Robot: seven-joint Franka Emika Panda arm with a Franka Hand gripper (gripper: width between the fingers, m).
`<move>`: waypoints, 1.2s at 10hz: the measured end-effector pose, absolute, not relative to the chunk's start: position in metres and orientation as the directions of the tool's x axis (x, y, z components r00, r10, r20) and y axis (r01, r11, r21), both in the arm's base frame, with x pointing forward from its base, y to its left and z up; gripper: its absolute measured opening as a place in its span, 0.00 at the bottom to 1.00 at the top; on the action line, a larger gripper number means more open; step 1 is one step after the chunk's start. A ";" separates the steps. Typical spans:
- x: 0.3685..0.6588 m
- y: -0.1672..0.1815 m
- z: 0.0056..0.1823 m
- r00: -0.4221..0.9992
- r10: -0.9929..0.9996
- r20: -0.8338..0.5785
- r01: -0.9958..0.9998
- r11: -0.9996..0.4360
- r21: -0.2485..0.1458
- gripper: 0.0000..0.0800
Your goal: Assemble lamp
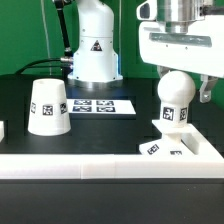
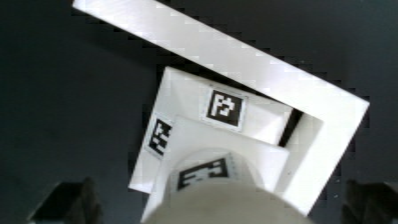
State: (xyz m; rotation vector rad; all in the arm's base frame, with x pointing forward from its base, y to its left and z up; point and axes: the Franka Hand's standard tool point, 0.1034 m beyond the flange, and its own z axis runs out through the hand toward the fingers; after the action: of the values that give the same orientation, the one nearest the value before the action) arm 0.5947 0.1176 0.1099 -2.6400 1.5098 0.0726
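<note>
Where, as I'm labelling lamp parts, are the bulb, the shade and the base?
bulb [image 1: 175, 90]: exterior view, on its round head.
shade [image 1: 48, 93]: exterior view, on the upper part of its side wall.
base [image 1: 192, 147]: exterior view, on its bare top face.

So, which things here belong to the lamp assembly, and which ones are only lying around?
Belong to the job:
- shade
- bulb, upright
- base, flat, under the bulb

Just there:
- marker board
- robot pedestal
- white L-shaped rail along the table edge
</note>
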 end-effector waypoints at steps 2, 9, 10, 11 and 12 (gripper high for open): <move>0.595 0.117 0.110 0.728 -0.682 -0.068 -0.686 -0.723 -0.085 0.87; 0.597 0.113 0.110 0.994 -0.112 0.009 -0.111 -0.989 -0.094 0.87; 0.598 0.112 0.110 1.000 0.013 0.027 0.015 -0.996 -0.083 0.87; 0.601 0.113 0.111 0.993 0.115 0.032 0.117 -0.990 -0.074 0.87; 0.604 0.114 0.112 0.972 0.233 0.044 0.235 -0.970 -0.059 0.87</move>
State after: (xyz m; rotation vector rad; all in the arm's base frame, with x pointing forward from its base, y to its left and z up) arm 0.6041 0.1139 0.1118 -3.0558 -0.3632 -0.0561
